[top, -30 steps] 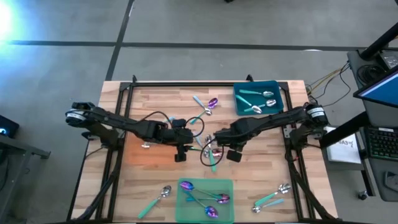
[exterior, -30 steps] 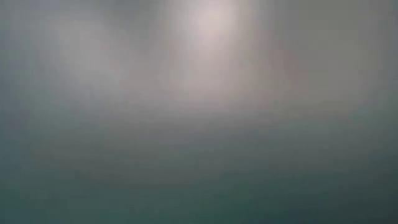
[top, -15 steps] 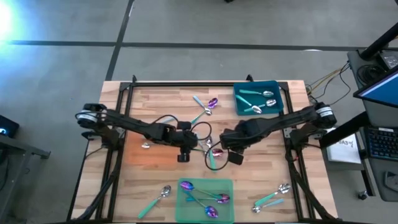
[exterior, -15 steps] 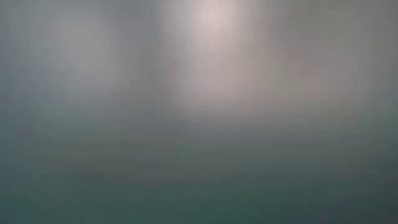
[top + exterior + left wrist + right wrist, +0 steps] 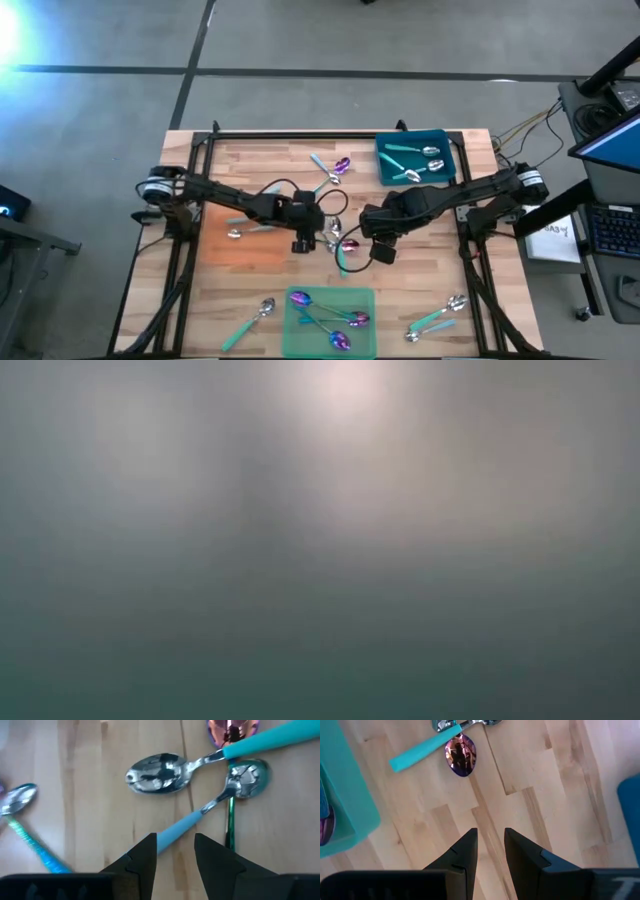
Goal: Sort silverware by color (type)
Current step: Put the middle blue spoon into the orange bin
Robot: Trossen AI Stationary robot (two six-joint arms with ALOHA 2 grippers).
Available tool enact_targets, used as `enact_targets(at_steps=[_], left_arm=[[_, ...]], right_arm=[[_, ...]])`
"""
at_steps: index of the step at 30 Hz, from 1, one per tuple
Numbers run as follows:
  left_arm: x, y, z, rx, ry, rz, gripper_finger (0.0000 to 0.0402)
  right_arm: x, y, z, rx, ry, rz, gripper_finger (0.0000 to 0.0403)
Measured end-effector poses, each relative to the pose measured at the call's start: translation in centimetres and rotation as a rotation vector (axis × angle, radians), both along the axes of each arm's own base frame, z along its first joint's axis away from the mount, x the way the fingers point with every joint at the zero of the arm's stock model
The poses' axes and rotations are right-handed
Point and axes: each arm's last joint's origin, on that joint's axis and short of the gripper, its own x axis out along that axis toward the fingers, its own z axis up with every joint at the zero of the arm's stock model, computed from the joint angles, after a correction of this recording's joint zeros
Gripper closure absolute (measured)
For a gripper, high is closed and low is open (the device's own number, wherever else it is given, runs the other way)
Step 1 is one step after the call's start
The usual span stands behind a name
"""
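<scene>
Several spoons lie bunched at the table's middle (image 5: 338, 242). My left gripper (image 5: 318, 232) is open just left of them. In its wrist view the gripper (image 5: 175, 852) straddles the pale blue handle (image 5: 186, 821) of a silver spoon (image 5: 245, 772). Whether a finger touches the handle I cannot tell. Beside it lie a silver spoon head (image 5: 157, 772) with a teal handle and a purple head (image 5: 232, 730). My right gripper (image 5: 362, 230) hangs open over bare wood (image 5: 491, 847), short of a purple spoon head (image 5: 461, 755). The low view shows only blur.
A teal bin (image 5: 447, 160) at the far right holds silver spoons. A green tray (image 5: 365, 296) at the near edge carries purple spoons, and an orange mat (image 5: 240, 255) lies left. Loose spoons lie at the far middle (image 5: 335, 170), near left (image 5: 255, 318), near right (image 5: 440, 315) and left (image 5: 235, 233).
My left gripper has moved toward the table's right, up to the bunch of spoons in the middle. My right gripper has risen a little beside that bunch. The spoons themselves lie where they were.
</scene>
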Motion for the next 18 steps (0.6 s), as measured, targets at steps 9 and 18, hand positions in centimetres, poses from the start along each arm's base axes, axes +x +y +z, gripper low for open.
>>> enact_targets(at_steps=[9,18], left_arm=[[0.1,1.6,-0.4,0.013,0.024,-0.084,0.0285],[0.0,3.0,-0.4,0.01,0.03,-0.237,0.0285]], right_arm=[[0.0,0.0,0.0,-0.006,0.001,0.017,0.0316],[0.0,0.0,0.0,-0.009,-0.002,0.028,0.0316]])
